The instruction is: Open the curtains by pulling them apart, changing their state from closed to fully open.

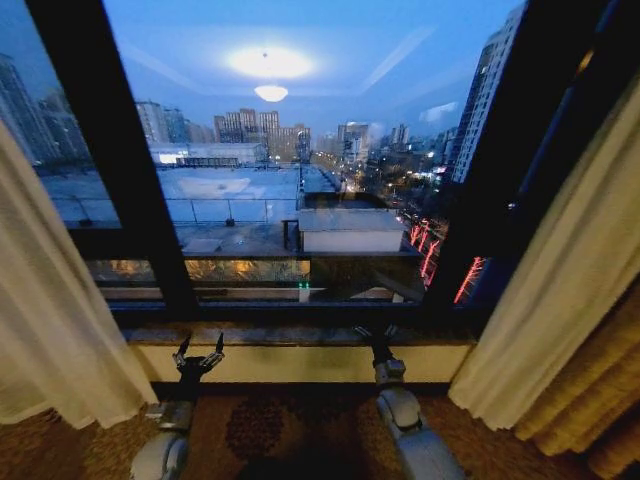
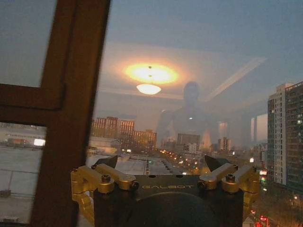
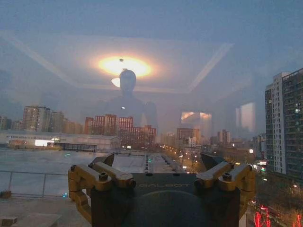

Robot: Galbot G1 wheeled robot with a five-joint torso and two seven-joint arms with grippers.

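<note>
Head view is showing the curtains already drawn well apart: the left curtain (image 1: pixel 50 310) is hanging at the left edge of the window (image 1: pixel 300 180), the right curtain (image 1: pixel 560 290) is slanting down the right edge, with a gold drape (image 1: pixel 600 400) just behind it. Between them the glass is lying bare above the sill (image 1: pixel 300 335). Both arms are reaching low toward the sill, touching neither panel; the left end effector (image 1: pixel 200 352) is standing with its fingers spread and empty, and the right end effector (image 1: pixel 378 338), seen from its own wrist, is likewise standing open with nothing between its fingers. The fabric is looking thin, light and limp, so I judge it will be bunching and slipping rather than resisting; the best hold would be a pinch on several gathered pleats at the inner edge, around mid-height.
</note>
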